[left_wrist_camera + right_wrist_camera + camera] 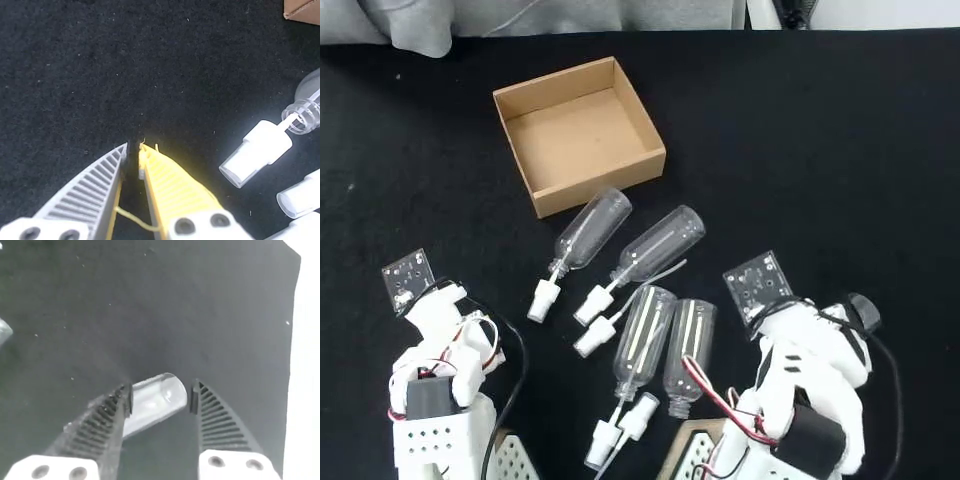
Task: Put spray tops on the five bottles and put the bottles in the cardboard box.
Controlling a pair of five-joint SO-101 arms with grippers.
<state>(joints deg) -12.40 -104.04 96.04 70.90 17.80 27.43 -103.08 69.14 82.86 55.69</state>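
Cardboard box (580,135) sits open side up on the black table (820,150), far and left of centre. Five clear bottles lie on their sides nearer than it, all outside the box.

Far-left bottle (592,230) is just near of the box wall, neck pointing near-left. First spray top (545,297) lies at its neck, not screwed on. In the left wrist view this top (255,152) has its thin tube running into the threaded neck (302,117), cap apart from it.

Far-right bottle (660,245) is beside it at the same tilt, with the second spray top (592,303) at its neck; cannot tell if seated. Third spray top (595,335) lies loose just near of that one.

Near-left bottle (643,335) and near-right bottle (688,345) lie side by side, necks toward the near edge. The near-right neck is bare. Fourth spray top (638,415) and fifth spray top (603,443) lie by the near-left bottle's neck.

Left pincer (133,147) is clenched, tips almost together, gripping nothing, over bare table left of the tops. Right pincer (161,386) is released, fingers spread. A clear bottle end (155,402) lies between them, one finger overlapping its edge, a thin gap at the other. That is the fifth bottle.

Left arm (440,370) and right arm (810,380) sit at the near edge.
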